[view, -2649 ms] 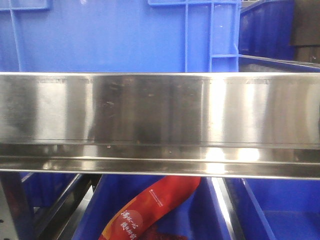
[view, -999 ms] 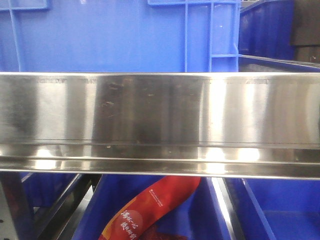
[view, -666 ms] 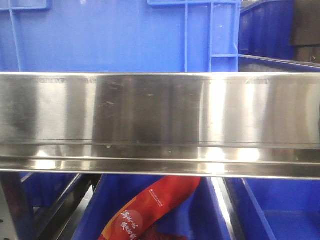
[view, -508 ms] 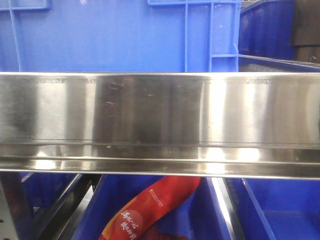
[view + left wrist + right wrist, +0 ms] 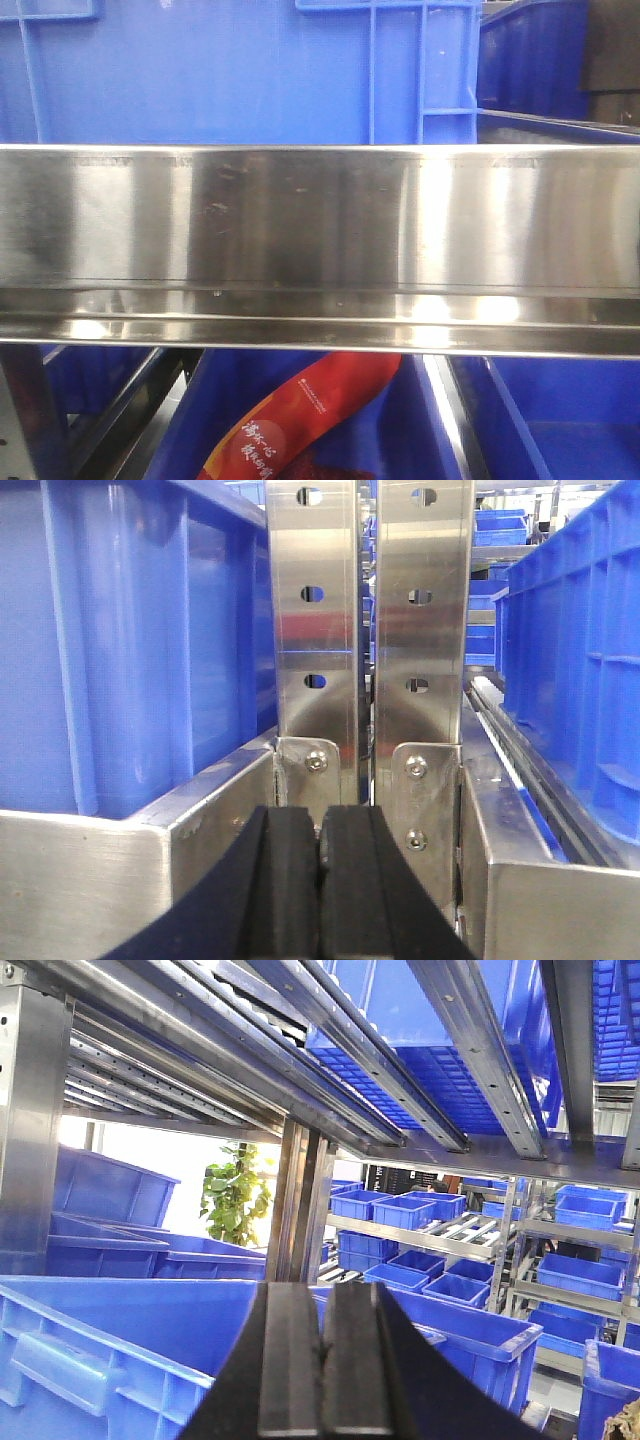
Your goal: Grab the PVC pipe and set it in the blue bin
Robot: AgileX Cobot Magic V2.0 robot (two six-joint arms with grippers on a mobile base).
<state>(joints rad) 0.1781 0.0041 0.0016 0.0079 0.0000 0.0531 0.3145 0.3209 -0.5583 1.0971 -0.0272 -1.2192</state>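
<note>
The PVC pipe is out of view in every frame. My left gripper (image 5: 321, 825) is shut and empty, its black pads pressed together in front of two upright steel rack posts (image 5: 312, 620). My right gripper (image 5: 325, 1305) is shut and empty, raised above a large blue bin (image 5: 120, 1335) at the lower left of its view. In the front view a blue bin (image 5: 230, 70) stands on the steel shelf rail (image 5: 320, 220), and no gripper shows there.
A blue crate (image 5: 120, 640) sits left of my left gripper and another (image 5: 585, 670) to its right. Below the shelf rail, a red printed bag (image 5: 300, 415) lies in a lower blue bin (image 5: 560, 420). Steel shelf rails (image 5: 330, 1050) run overhead in the right wrist view.
</note>
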